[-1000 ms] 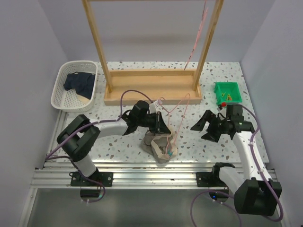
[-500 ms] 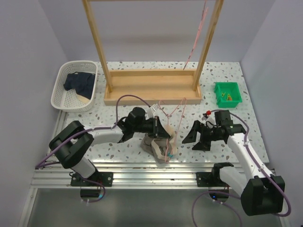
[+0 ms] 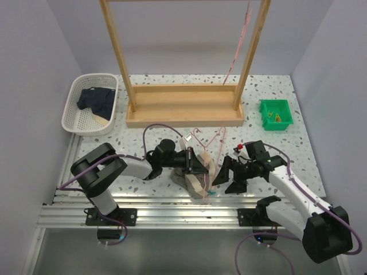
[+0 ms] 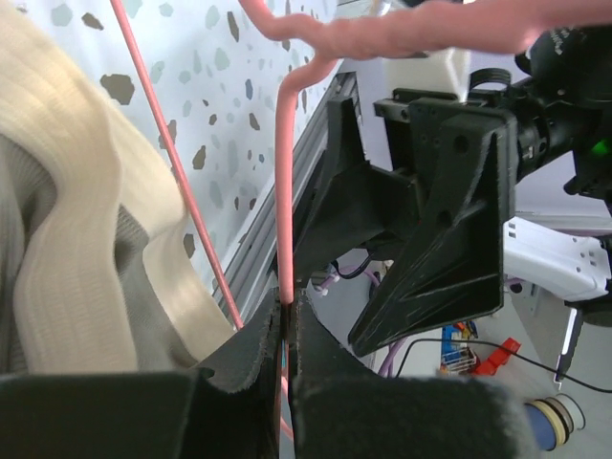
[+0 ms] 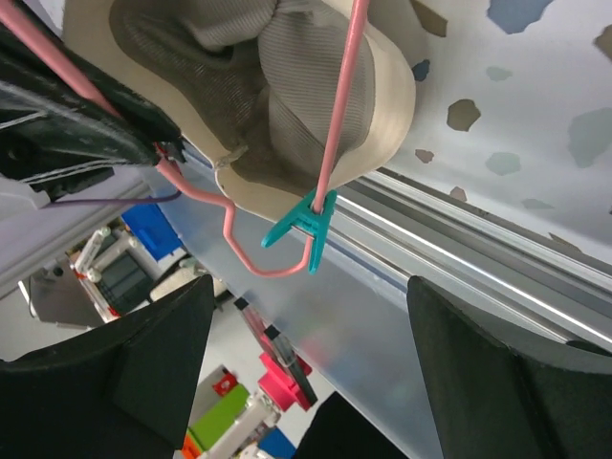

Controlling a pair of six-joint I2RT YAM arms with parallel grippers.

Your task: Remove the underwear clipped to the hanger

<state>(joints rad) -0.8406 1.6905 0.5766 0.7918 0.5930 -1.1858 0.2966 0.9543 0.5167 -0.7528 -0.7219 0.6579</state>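
The grey underwear [image 3: 194, 182] with a beige waistband lies bunched near the table's front edge, clipped to a pink hanger [image 3: 220, 140] by a teal clip [image 3: 207, 193]. My left gripper [image 3: 196, 164] is shut on the hanger wire [image 4: 284, 191], with the grey underwear [image 4: 57, 239] just left of it. My right gripper [image 3: 227, 179] is open and empty, just right of the cloth. In the right wrist view the clip [image 5: 304, 229] hangs between my open fingers [image 5: 163, 354], below the grey underwear [image 5: 287, 86]. The navy underwear [image 3: 96, 99] lies in the white basket [image 3: 74, 117].
A wooden rack [image 3: 183, 109] stands at the back middle, with another pink hanger [image 3: 238, 48] on its right post. A green bin [image 3: 275, 113] holding clips sits at the back right. The metal front rail [image 3: 172, 209] runs just below the cloth.
My right gripper has swung left and forward, from the right side to right beside the hanger and cloth. My left gripper has shifted slightly toward the front with the hanger.
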